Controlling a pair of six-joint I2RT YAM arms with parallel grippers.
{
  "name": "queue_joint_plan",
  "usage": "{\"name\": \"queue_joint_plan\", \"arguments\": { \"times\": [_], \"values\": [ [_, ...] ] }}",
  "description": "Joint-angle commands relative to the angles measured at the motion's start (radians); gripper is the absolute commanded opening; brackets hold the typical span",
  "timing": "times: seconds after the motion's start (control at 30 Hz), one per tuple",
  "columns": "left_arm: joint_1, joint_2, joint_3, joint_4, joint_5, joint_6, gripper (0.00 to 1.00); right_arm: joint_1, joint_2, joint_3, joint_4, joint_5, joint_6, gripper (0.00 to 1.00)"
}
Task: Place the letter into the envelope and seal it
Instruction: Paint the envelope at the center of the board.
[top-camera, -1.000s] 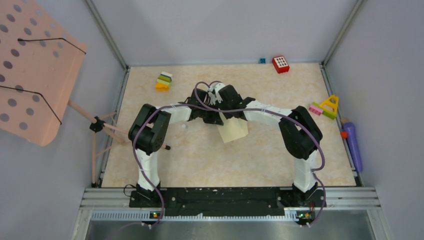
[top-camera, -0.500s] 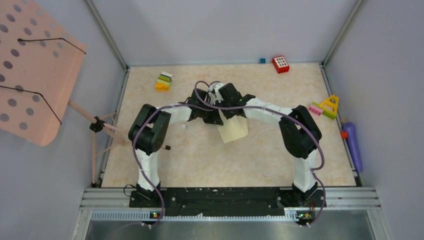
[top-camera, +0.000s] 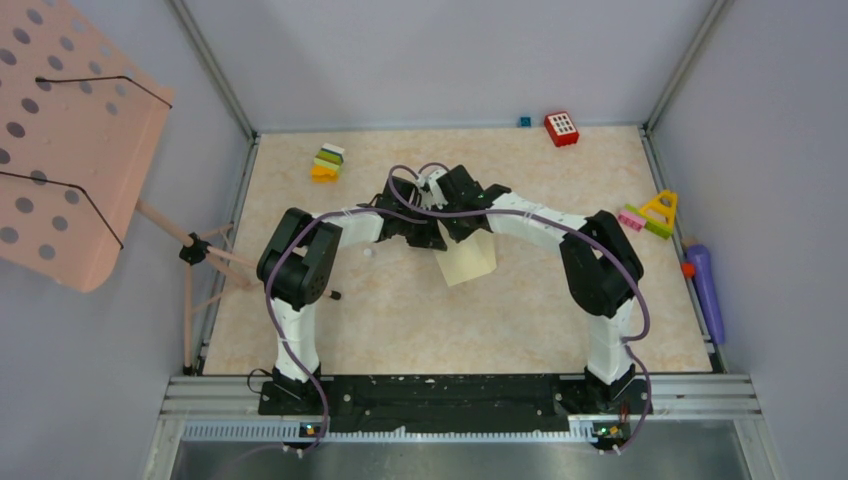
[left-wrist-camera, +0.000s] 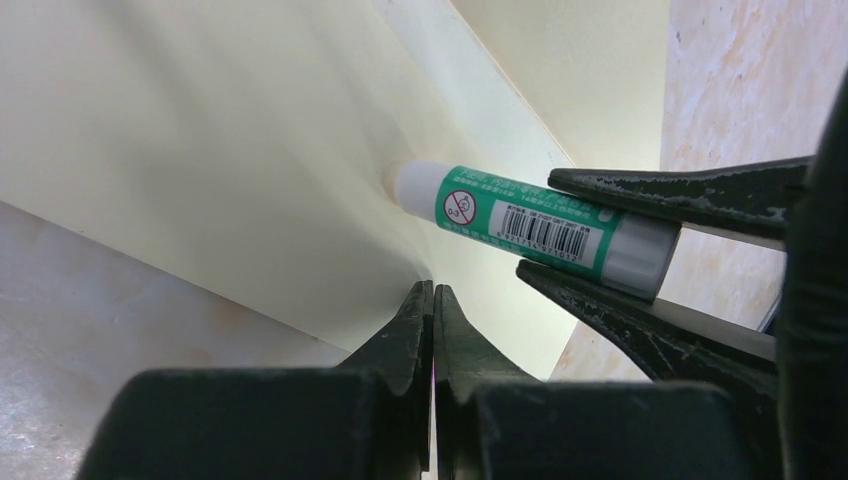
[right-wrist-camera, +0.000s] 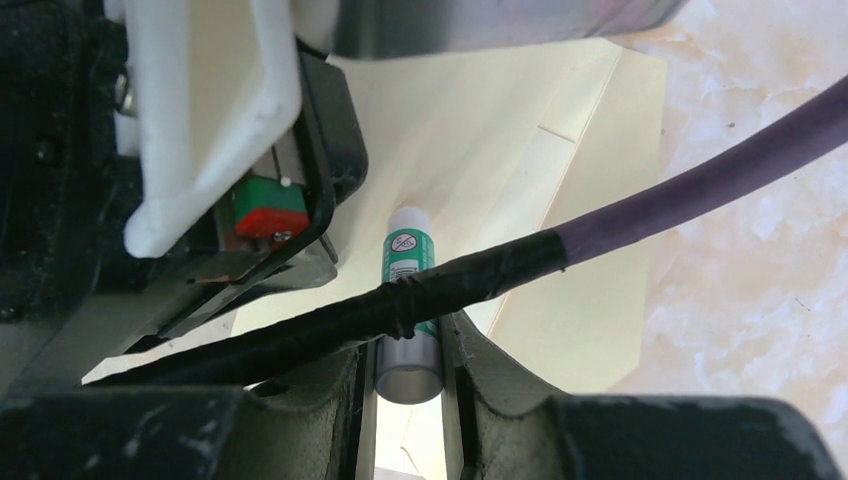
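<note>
The envelope (top-camera: 468, 262) is lying on the middle of the table (top-camera: 400, 320), held down by the pressed-together jaws of the left gripper (left-wrist-camera: 432, 300). A glue stick (left-wrist-camera: 530, 225) is clamped in the right gripper (right-wrist-camera: 410, 345). In the left wrist view it is pointed toward 10 o'clock, with its tip touching the paper. The paper should be held taut and the tip drawn lightly along the flap's edge in 1 pass.
</note>
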Motion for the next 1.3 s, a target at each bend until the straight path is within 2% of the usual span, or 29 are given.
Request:
{"name": "queue_joint_plan", "arguments": {
  "times": [0.0, 0.33, 0.57, 1.27],
  "values": [
    [-0.032, 0.052, -0.018, -0.078, -0.094, 0.048, 0.00, 0.014, -0.003, 0.027, -0.116, -0.036, -0.018, 0.00],
    [-0.031, 0.051, -0.019, -0.079, -0.095, 0.047, 0.00, 0.047, -0.019, 0.014, -0.156, -0.044, -0.024, 0.00],
    [-0.031, 0.051, -0.018, -0.079, -0.095, 0.047, 0.00, 0.047, -0.063, 0.016, -0.132, 0.023, -0.019, 0.00],
    [-0.031, 0.050, -0.019, -0.080, -0.100, 0.046, 0.00, 0.057, -0.099, 0.024, -0.267, -0.010, -0.051, 0.00]
  ]
}}
